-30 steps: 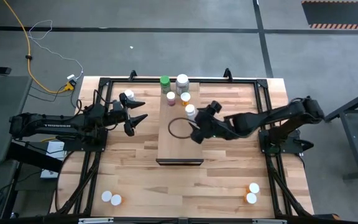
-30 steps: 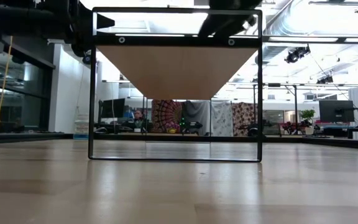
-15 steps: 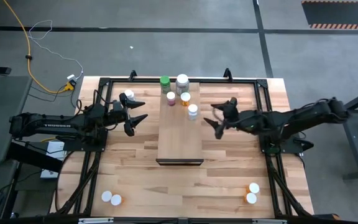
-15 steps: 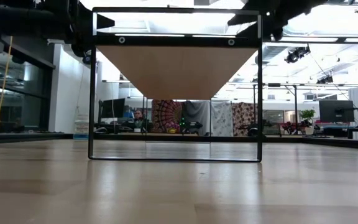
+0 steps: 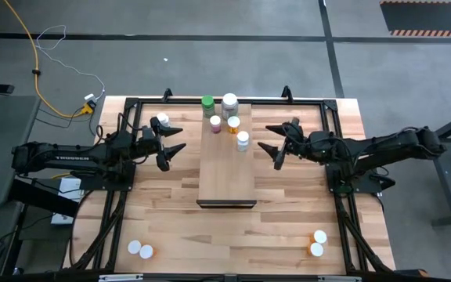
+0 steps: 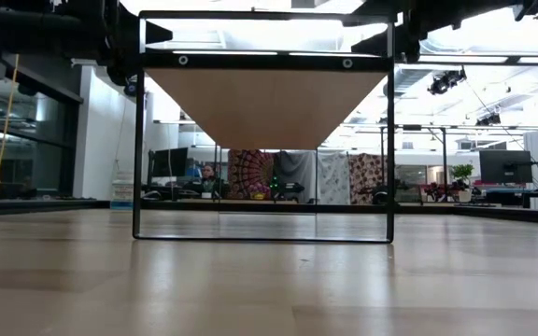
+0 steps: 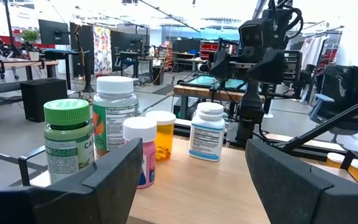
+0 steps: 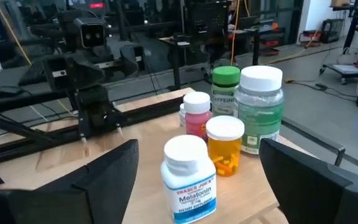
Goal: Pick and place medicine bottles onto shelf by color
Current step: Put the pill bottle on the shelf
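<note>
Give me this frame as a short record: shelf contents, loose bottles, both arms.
shelf: pale wood board, five bottles at its far end
on shelf: green-capped bottle, large white-capped green bottle, pink bottle, orange bottle, white Melatonin bottle
loose: two bottles near-left, two near-right
left gripper: jaws open, left of shelf
right gripper: jaws open, right of shelf

A green-capped, green-bodied pill bottle (image 8: 226,89) stands in a cluster with a white-capped clear-green bottle (image 8: 261,109), a white-capped pink bottle (image 8: 196,116), a white-capped orange bottle (image 8: 224,145) and a white bottle with a blue-and-white label (image 8: 189,178) on the pale wood shelf board (image 5: 227,168), over the striped butcher-block tabletop (image 5: 178,219).
</note>
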Controlling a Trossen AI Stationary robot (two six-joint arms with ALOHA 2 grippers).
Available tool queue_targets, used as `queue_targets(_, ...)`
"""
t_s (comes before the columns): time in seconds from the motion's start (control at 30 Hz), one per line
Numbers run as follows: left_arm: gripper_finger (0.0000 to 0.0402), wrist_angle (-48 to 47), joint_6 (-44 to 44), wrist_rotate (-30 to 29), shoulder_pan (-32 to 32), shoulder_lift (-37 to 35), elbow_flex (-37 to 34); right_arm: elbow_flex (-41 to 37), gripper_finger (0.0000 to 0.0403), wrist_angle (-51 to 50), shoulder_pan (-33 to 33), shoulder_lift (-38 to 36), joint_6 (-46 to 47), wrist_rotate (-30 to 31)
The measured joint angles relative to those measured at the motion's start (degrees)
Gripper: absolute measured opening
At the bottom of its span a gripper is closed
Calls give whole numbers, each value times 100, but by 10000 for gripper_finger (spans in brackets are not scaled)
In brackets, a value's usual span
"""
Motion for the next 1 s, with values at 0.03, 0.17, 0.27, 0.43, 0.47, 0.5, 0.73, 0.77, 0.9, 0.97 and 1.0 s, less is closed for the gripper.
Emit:
queue_targets(0.03,275,0,1,0,0,0,0,-11,323,22,0,38,10,10)
queue_targets(0.17,275,0,1,-13,0,0,0,-25,323,13,2,235,-9,-10)
queue_targets(0.27,275,2,0,-13,0,0,0,-25,323,78,0,391,-135,-207)
queue_targets(0.43,275,2,0,-24,0,0,0,-25,313,252,0,456,-337,-917)
queue_targets(0.47,275,2,2,-50,0,0,0,-25,306,265,0,456,-339,-1030)
queue_targets(0.5,275,2,0,-77,0,0,0,-25,296,279,2,456,-337,-1082)
queue_targets(0.73,275,2,0,-107,2,0,0,-25,164,48,1,458,-236,-1110)
queue_targets(0.77,275,2,0,-107,2,0,0,-25,137,39,0,458,-279,-1164)
queue_targets(0.9,275,1,0,-107,1,0,0,-25,24,10,1,458,-585,-1415)
queue_targets(0.97,275,2,0,-109,0,0,0,-25,13,2,1,467,-668,-1598)
queue_targets(1.0,275,2,0,-109,0,0,0,-25,19,22,2,505,-672,-1667)
